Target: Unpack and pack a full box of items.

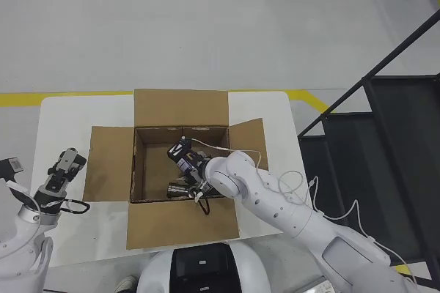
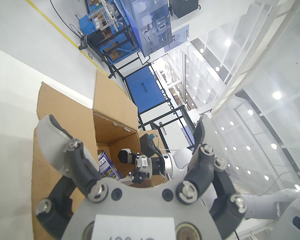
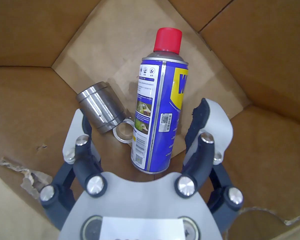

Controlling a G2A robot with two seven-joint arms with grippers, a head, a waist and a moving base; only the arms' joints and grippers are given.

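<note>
An open cardboard box [image 1: 181, 108] stands on the white table [image 1: 62, 117] with its flaps spread. Inside it a blue spray can [image 3: 160, 96] with a red cap sits beside a steel cylinder [image 3: 101, 107] and a small metal ring [image 3: 123, 132]. My right gripper [image 3: 141, 111] is down in the box, open, one finger on each side of the can's lower half, not touching it. In the top view the right gripper [image 1: 185, 160] covers most of the can, and the steel cylinder [image 1: 177, 191] shows below it. My left gripper [image 1: 66, 162] is open and holds nothing, out over the table left of the box.
The left wrist view looks across the left gripper [image 2: 125, 122] toward the box [image 2: 110, 108], the spray can [image 2: 106, 163] and the right gripper [image 2: 125, 156]. A black metal stair frame [image 1: 381, 132] stands close to the table's right side.
</note>
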